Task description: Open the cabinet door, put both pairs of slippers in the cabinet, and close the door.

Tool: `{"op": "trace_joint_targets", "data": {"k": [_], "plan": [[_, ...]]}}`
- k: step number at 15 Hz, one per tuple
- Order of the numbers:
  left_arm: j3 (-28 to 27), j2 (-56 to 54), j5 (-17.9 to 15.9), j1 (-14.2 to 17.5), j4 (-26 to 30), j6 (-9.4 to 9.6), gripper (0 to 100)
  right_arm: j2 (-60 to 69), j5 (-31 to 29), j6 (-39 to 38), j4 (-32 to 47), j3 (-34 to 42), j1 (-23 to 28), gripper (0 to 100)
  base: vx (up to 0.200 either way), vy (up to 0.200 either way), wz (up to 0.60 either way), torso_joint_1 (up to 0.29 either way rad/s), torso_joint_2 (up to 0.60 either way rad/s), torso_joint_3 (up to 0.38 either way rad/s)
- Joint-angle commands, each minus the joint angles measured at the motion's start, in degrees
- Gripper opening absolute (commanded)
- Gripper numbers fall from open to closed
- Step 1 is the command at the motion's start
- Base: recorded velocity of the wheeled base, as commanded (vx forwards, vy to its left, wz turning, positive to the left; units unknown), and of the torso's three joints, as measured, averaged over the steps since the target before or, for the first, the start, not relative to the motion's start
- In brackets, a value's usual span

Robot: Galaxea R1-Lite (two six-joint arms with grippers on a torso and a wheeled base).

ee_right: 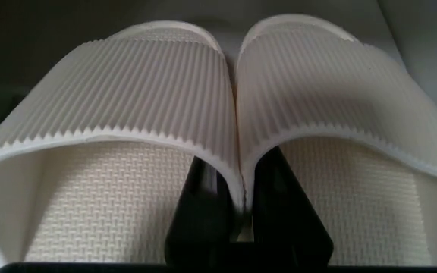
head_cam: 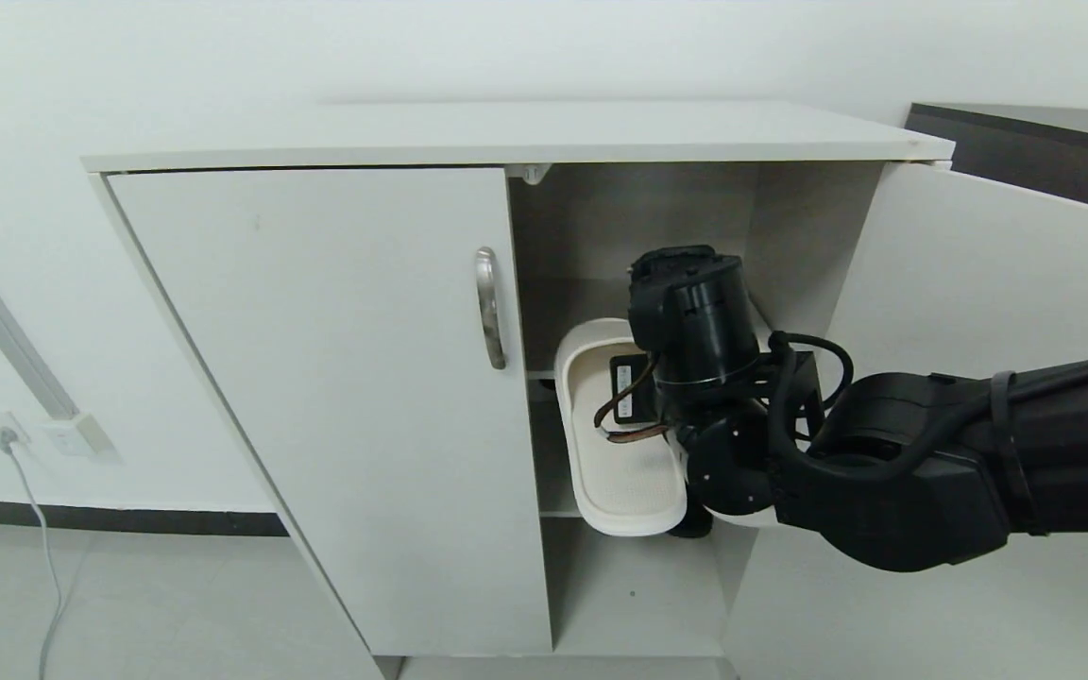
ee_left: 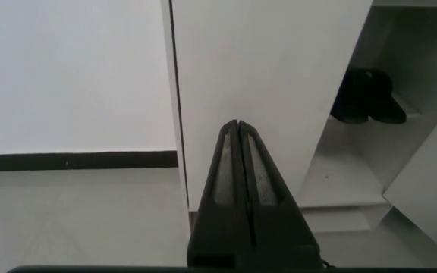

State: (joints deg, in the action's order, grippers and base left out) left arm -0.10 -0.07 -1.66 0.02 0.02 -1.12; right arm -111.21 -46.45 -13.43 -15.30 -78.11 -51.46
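White wall (head_cam: 128, 76) backs the cabinet (head_cam: 317, 397). Its right door (head_cam: 988, 283) stands open, and the white slippers (head_cam: 615, 472) are held halfway up inside.

From the left wrist, the left gripper (ee_left: 237, 171) is fully closed and empty, near the cabinet front. The black slippers (ee_left: 366, 97) sit inside.

From the right wrist, the right gripper (ee_right: 239, 216) pinches both white slippers' inner edges together.

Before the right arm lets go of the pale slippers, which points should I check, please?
1. Right-hand white cabinet door open wide: ok.
2. Right claw pinching both cream ribbed rubber slippers by their inner edges: ok.
3. Cream slippers set down inside the white wooden cabinet: cannot tell, the arm hides the contact.
4. Pair of black slippers already inside the cabinet: ok.
5. Left claw shut, empty, outside the cabinet: ok.
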Motion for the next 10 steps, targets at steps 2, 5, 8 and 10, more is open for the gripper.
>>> {"op": "trace_joint_targets", "data": {"k": [2, 5, 8, 10], "plan": [[0.0, 0.1, 0.1, 0.1, 0.0, -0.02, 0, -0.1, 0.0, 0.6, -0.2, 0.6, 0.0, 0, 0.1, 0.0, 0.0, 0.004, 0.0, 0.001], [0.0, 0.1, 0.0, 0.1, 0.0, -0.02, 0, -2.1, 0.0, 2.1, -4.1, 0.7, 0.0, 0, 0.0, 0.0, 0.0, 0.0, 0.0, 0.0], [0.0, 0.1, 0.0, 0.1, 0.0, -0.02, 0, -4.7, 0.5, 3.1, -6.4, -0.6, 1.6, 0, 0.0, 0.0, 0.0, 0.0, 0.0, 0.0], [0.0, 0.1, 0.1, 0.1, 0.0, -0.11, 0, -6.1, 0.8, 3.2, -6.3, -2.8, 2.9, 0, 0.0, 0.0, 0.0, 0.0, 0.0, 0.0]]}}
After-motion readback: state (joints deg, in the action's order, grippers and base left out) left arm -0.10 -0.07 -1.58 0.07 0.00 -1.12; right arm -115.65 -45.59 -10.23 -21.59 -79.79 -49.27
